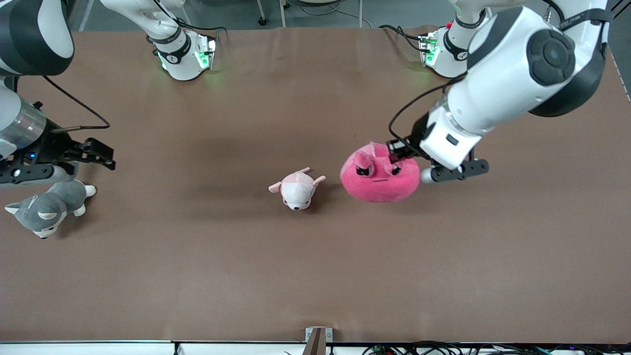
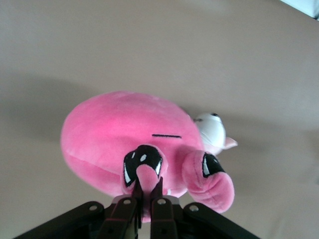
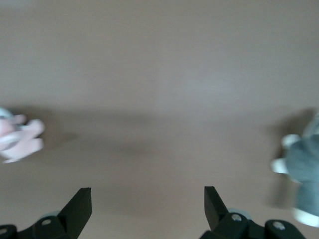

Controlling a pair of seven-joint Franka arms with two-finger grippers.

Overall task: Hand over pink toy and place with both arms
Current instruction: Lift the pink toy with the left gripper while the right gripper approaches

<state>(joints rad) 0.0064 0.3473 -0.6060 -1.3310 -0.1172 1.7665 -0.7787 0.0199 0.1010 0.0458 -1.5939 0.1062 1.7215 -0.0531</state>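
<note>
Front view: left gripper [image 1: 394, 157] clamps pink toy [image 1: 379, 180], face up; right gripper [image 3: 148, 205] spread.

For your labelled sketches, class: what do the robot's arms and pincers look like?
Both arms, left arm and right arm, are glossy white with rounded black joint caps and loose black cables. Each ends in a black two-finger pincer: left pincer, right pincer. Green lights glow at their bases.
</note>
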